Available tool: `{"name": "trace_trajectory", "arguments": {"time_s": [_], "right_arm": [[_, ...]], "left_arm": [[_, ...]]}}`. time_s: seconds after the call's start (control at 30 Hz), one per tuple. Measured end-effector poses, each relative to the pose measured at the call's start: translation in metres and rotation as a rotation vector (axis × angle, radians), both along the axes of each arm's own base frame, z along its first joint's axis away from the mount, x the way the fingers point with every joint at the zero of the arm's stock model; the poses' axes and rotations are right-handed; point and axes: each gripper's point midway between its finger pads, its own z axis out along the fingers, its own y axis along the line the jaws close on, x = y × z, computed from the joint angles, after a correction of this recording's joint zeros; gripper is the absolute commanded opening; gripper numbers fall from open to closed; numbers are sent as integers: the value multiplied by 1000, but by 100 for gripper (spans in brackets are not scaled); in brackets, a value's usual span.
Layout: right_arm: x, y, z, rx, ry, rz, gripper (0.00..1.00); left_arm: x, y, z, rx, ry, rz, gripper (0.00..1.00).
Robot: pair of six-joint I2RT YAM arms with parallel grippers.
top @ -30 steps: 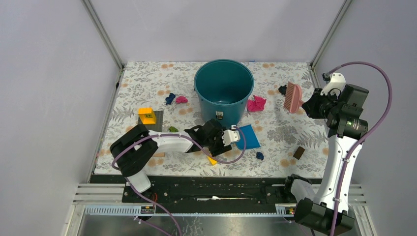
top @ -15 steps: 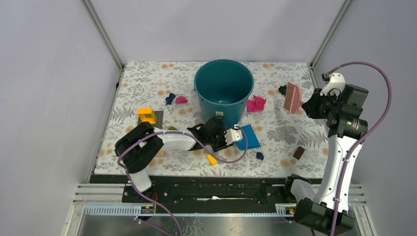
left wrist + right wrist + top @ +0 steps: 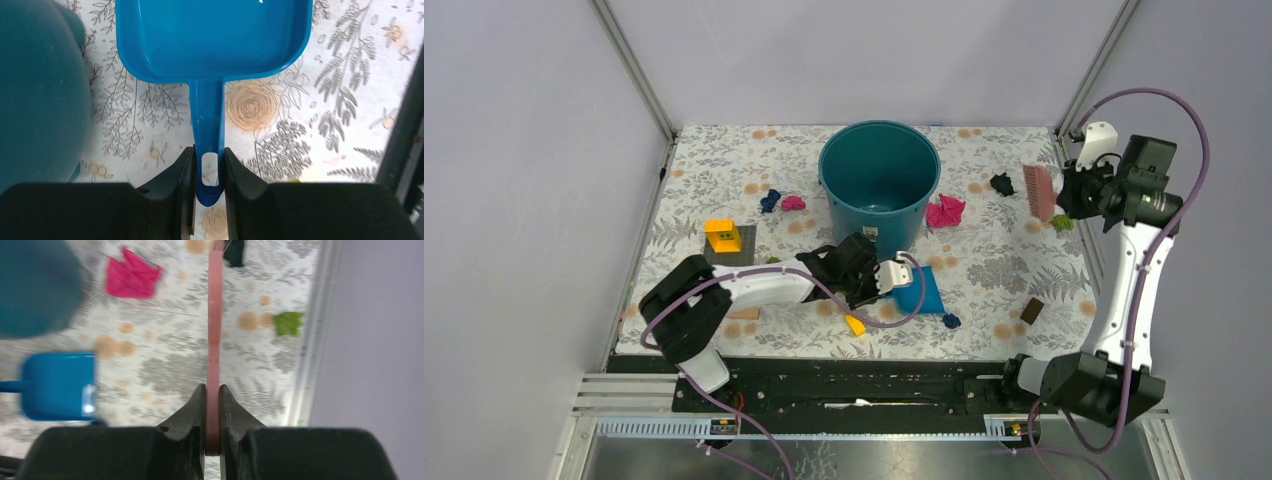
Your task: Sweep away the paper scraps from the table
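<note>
The left hand (image 3: pixel 209 170) is pinching the very end of the handle of the blue dustpan (image 3: pixel 212 40), whose pan is lying flat on the tabletop (image 3: pixel 714 165) just near of the teal bucket (image 3: pixel 879 180). The right hand (image 3: pixel 212 396) is clamping the thin handle of the pink brush (image 3: pixel 215 315), carrying it above the far right corner. The paper scraps are lying scattered: a magenta scrap (image 3: pixel 945 211) right of the bucket, a black scrap (image 3: pixel 1001 183) and a green scrap (image 3: pixel 1061 222) under the brush, a dark blue scrap (image 3: pixel 951 320) beside the pan, and two more (image 3: pixel 770 199) left of the bucket. Gripped so far back, the pan is probably risking a swivel once scraps are being pushed against it. The green scrap is sitting by the right edge, so an outward stroke could be knocking it off. The brown block (image 3: pixel 1031 310) may also be getting swept in.
</note>
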Motion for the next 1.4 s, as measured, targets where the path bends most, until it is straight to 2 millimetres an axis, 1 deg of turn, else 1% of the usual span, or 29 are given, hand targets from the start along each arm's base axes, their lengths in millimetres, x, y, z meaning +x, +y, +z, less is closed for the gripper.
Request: {"name": "trace_trajectory", "arguments": {"time_s": [0.07,0.2,0.27,0.37,0.47,0.53,0.57,0.63,0.7,0.8,0.87,0.9,0.93,1.0,1.07,1.13,1.23,1.3,1.4], "right_arm": [[8,-17,-4,-104,26,21,0],[35,-55,-18,-272,101,43,0],[59,-76,-25,-332,138,46,0],[94,-102,-32,-392,160,36,0],[125,-119,-36,-438,162,26,0],[145,-123,-38,-462,156,28,0],[154,-123,-40,-476,152,33,0],[174,-116,-43,-500,136,57,0],[191,-103,-50,-518,125,94,0],[216,-72,-66,-532,117,173,0],[232,-47,-81,-538,118,233,0],[237,-38,-87,-541,120,255,0],[244,-26,-97,-546,126,289,0],[249,-9,-112,-554,142,341,0],[247,8,-129,-561,166,404,0],[238,17,-144,-567,201,458,0],[216,21,-163,-573,252,533,0],[195,24,-165,-574,270,586,0],[156,33,-149,-548,284,656,0]], "left_arm": [[-4,7,9,9,2,0,0],[-10,17,26,16,-5,0,0],[-11,21,30,22,-10,7,0],[-13,26,32,33,-9,12,0],[-16,32,30,55,-1,11,0],[-17,37,29,74,0,3,0],[-18,39,29,82,-1,0,0],[-19,44,30,97,-4,-7,0],[-20,48,32,107,-8,-9,0],[-22,52,35,116,-12,-12,0],[-24,55,35,125,-7,-13,0],[-24,56,35,129,-5,-13,0],[-25,57,34,134,-2,-13,0],[-26,59,33,142,0,-14,0],[-26,61,33,150,-2,-17,0],[-25,63,33,158,-5,-21,0],[-22,66,34,168,-8,-22,0],[-20,66,36,168,-13,-24,0],[-19,65,38,166,-18,-26,0]]}}
